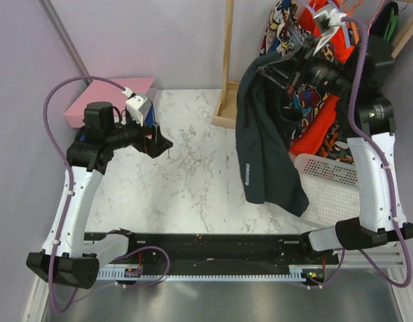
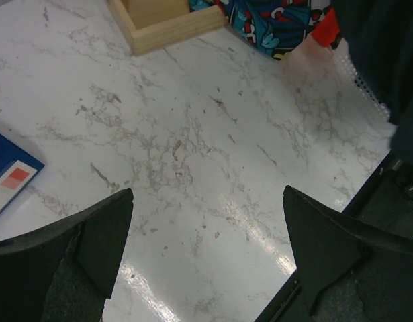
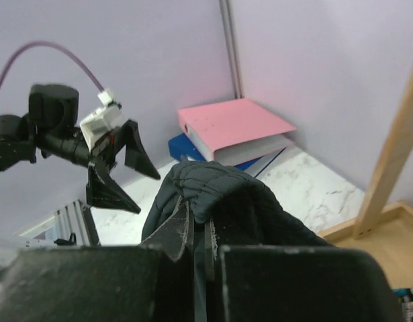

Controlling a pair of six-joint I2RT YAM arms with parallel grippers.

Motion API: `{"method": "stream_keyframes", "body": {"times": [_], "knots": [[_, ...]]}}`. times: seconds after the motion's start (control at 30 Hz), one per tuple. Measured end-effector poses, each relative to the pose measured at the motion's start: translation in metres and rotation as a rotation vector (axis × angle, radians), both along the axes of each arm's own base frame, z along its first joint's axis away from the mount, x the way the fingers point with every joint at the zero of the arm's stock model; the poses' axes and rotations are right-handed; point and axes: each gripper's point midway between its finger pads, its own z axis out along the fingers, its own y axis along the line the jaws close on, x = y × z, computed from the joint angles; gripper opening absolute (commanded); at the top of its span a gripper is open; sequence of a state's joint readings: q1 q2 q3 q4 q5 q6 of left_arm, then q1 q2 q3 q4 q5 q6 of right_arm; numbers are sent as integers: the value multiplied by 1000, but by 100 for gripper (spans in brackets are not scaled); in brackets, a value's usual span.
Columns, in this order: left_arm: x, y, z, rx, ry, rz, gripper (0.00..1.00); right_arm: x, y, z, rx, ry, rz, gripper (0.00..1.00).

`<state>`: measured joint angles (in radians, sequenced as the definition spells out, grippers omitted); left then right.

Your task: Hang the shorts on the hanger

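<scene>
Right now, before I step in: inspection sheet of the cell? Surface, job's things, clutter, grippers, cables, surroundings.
Surface: white marble-pattern tabletop, no spills seen.
Job's things: plain black fabric shorts hang from the raised right gripper, lower end near the basket; thin orange hanger not clearly made out.
Clutter: pink binder on a blue binder, far left; white perforated basket, right; comic-print garment and bright orange garment behind the shorts.
Grippers: left gripper open, fingers over bare tabletop; right gripper shut on bunched shorts fabric.
Cables: purple cable on the left arm and on the right arm; no snag seen.
Surroundings: lilac walls; light wooden stand at the far edge.
</scene>
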<state>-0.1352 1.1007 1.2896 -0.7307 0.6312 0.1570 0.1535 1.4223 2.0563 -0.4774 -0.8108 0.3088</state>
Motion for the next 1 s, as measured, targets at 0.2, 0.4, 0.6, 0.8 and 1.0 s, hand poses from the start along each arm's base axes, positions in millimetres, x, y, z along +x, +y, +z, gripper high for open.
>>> {"method": "stream_keyframes", "body": {"times": [0.2, 0.4, 0.6, 0.8, 1.0], "knots": [[-12, -8, 20, -39, -54, -60, 99, -30, 52, -89, -125, 90, 67, 0], [-32, -12, -7, -26, -62, -145, 97, -56, 109, -225, -335, 296, 171, 0], [-41, -10, -54, 30, -30, -210, 95, -60, 183, -333, -537, 447, 259, 72], [-60, -3, -86, 109, -85, -264, 94, -73, 231, -366, -604, 474, 341, 86], [-53, 2, -110, 178, -76, -294, 85, -30, 172, -351, -596, 438, 182, 77]]}}
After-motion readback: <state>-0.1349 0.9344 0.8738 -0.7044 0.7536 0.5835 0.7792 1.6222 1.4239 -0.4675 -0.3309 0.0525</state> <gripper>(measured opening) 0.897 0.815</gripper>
